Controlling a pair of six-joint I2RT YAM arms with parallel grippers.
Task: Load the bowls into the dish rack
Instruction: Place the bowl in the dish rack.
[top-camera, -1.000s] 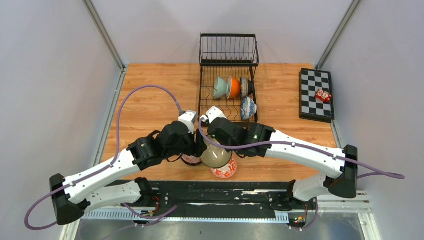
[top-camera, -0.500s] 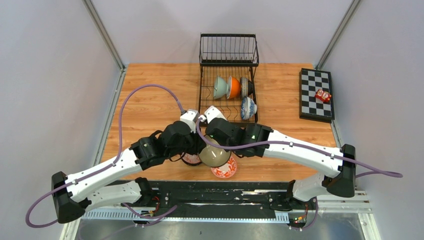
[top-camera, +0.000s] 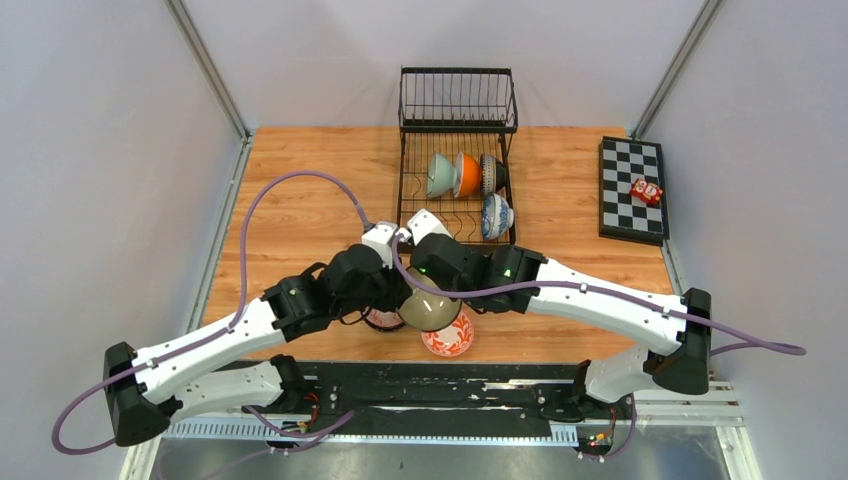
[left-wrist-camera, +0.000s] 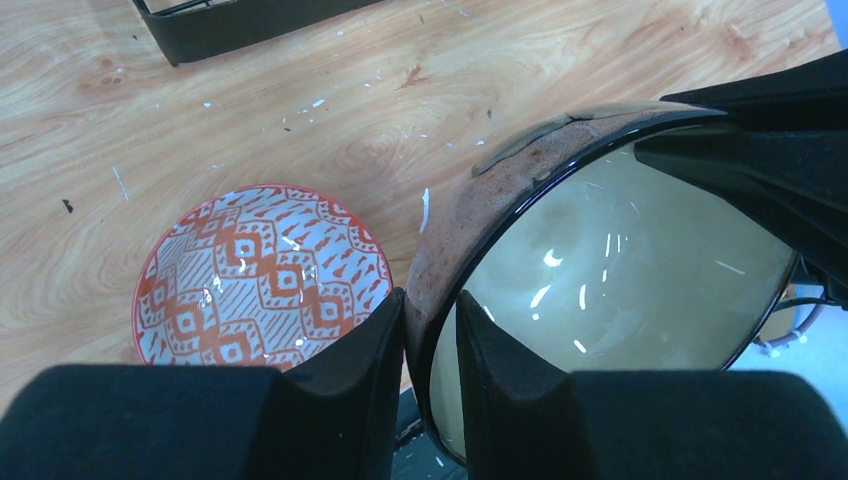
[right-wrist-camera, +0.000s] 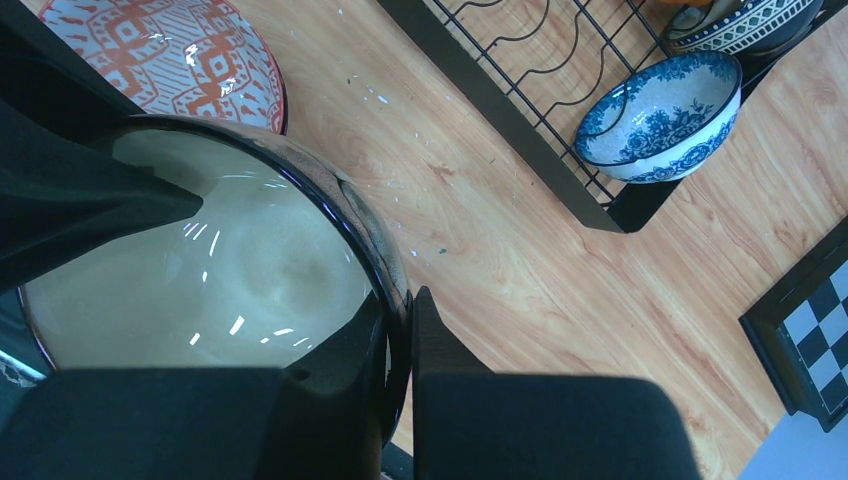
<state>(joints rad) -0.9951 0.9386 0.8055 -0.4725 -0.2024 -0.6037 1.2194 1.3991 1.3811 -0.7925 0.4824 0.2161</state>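
Observation:
A bowl (top-camera: 430, 312) with a cream inside and a dark brown outside hangs tilted above the table's near edge, between both arms. My left gripper (left-wrist-camera: 430, 305) is closing on its rim, one finger on the outer wall and one inside the bowl (left-wrist-camera: 620, 250). My right gripper (right-wrist-camera: 408, 300) is shut on the opposite rim of this bowl (right-wrist-camera: 200, 270). Two red-patterned bowls (top-camera: 448, 343) (left-wrist-camera: 262, 275) lie on the table beneath. The black wire dish rack (top-camera: 405, 190) holds a pale green bowl (top-camera: 441, 174), an orange one (top-camera: 466, 175), a dark patterned one (top-camera: 491, 172) and a blue-and-white one (right-wrist-camera: 660, 115).
A checkered board (top-camera: 632, 215) with a small red toy (top-camera: 646, 191) lies at the table's right edge. The rack's raised basket (top-camera: 458, 100) stands at the back. Purple cables loop over both arms.
My left gripper's jaws have moved closer together around the bowl's rim. Both arms and the bowl have barely moved.

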